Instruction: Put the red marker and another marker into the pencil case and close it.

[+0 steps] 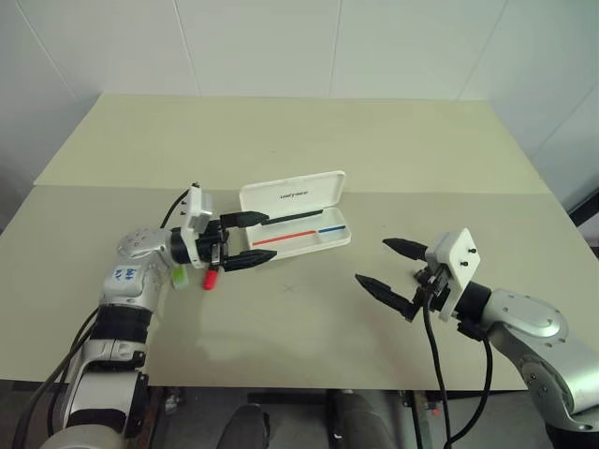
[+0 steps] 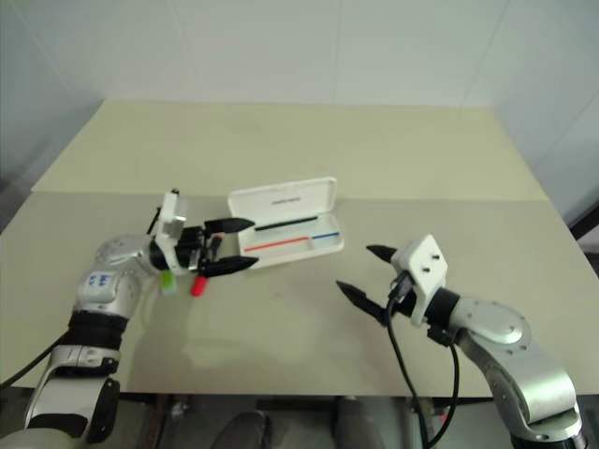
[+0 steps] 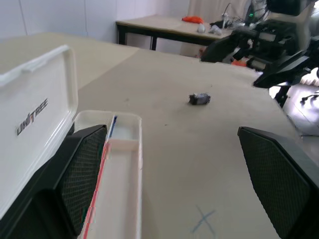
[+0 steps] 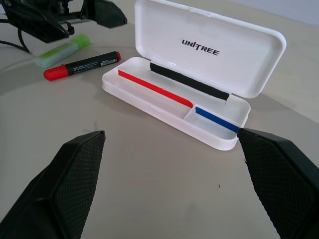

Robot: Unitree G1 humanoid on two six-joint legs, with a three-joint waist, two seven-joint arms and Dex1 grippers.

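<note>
Pencil case [image 4: 199, 89] lies open at centre frame; red marker [image 4: 82, 65] left; both grippers [image 1: 245, 240] [image 1: 393, 269] released.

Head cameras look down; wrist cameras sit close, sharing the pencil case [image 4: 199, 79].

pencil case [image 4: 209, 50]: white, lid open, lying mid-tabletop
red marker [image 4: 82, 65]: laid flat, left of the case
another marker [image 4: 62, 51]: light-green, beside the red marker
</note>
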